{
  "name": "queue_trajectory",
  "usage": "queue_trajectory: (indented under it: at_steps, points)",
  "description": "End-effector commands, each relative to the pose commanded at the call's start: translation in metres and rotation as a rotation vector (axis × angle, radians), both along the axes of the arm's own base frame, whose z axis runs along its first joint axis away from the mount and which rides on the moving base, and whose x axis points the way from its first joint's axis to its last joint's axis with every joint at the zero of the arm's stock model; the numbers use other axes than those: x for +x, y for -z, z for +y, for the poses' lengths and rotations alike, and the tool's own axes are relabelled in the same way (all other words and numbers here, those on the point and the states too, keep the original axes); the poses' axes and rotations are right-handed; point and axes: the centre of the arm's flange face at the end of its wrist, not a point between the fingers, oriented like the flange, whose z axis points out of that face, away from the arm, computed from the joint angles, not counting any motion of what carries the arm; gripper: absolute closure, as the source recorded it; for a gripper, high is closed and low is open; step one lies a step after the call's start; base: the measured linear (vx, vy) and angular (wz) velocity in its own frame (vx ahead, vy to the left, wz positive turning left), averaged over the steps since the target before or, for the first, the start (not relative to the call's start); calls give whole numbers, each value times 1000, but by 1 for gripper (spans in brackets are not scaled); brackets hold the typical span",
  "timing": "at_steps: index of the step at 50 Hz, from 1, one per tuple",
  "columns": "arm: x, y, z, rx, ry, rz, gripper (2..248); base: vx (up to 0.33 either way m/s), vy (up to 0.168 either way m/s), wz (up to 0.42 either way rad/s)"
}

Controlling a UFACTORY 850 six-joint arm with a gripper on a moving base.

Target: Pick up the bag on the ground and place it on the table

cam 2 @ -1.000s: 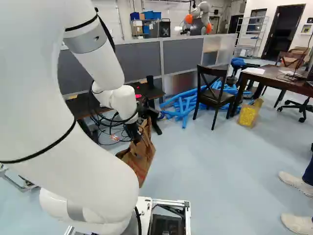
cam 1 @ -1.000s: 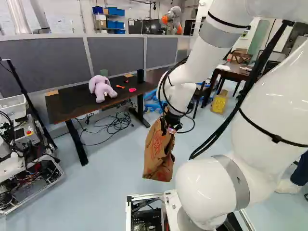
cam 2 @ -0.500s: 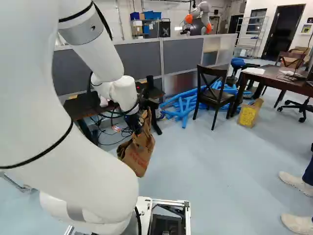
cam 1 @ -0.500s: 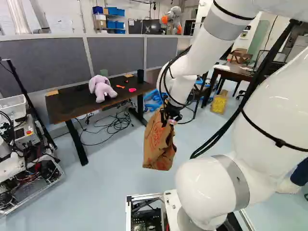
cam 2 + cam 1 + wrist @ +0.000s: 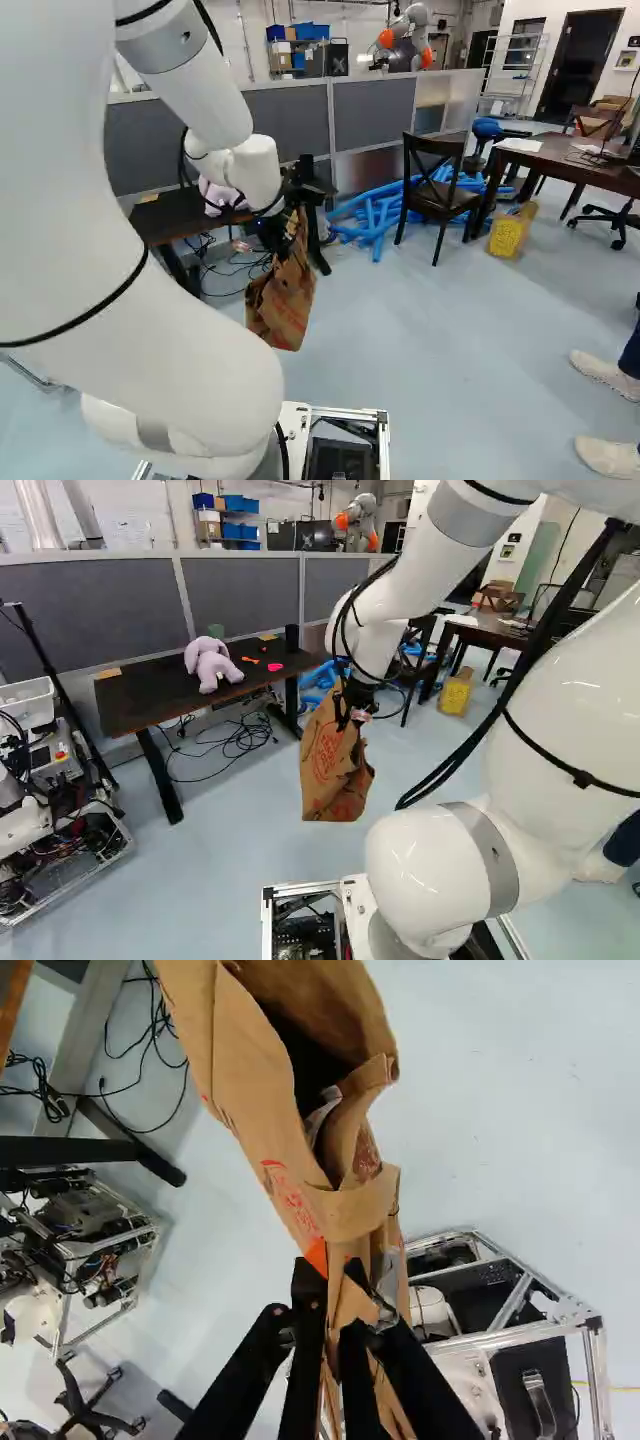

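My gripper (image 5: 352,712) holds the brown paper bag (image 5: 330,770) by its upper edge, and the bag hangs in the air above the floor. In the right base view the bag (image 5: 284,300) dangles under the wrist. Seen from the wrist, the gripper (image 5: 335,1295) is shut on the crumpled paper of the bag (image 5: 265,1110), whose mouth gapes ahead of the fingers. The dark table (image 5: 140,702) stands beyond and to the left of the bag in the left base view.
On the table lie a purple plush toy (image 5: 210,664), a pink object (image 5: 275,667) and a black cylinder (image 5: 292,638). Cables (image 5: 235,742) lie beneath it. A chair (image 5: 436,190) stands near blue tubes (image 5: 378,222). Another robot (image 5: 408,38) stands far back.
The arm has lifted the gripper and the held bag higher, and the bag has swung and turned a little. The base has not moved.
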Motion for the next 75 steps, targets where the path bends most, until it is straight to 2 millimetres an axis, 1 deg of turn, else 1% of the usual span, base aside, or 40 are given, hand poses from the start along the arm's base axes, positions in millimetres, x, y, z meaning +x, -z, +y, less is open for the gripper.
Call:
queue_trajectory:
  at_steps: [41,75]
  points:
    - [7,-58,14,-21,-108,109,229,0,0,0]
    - [26,-109,21,-18,-131,78,229,0,0,0]
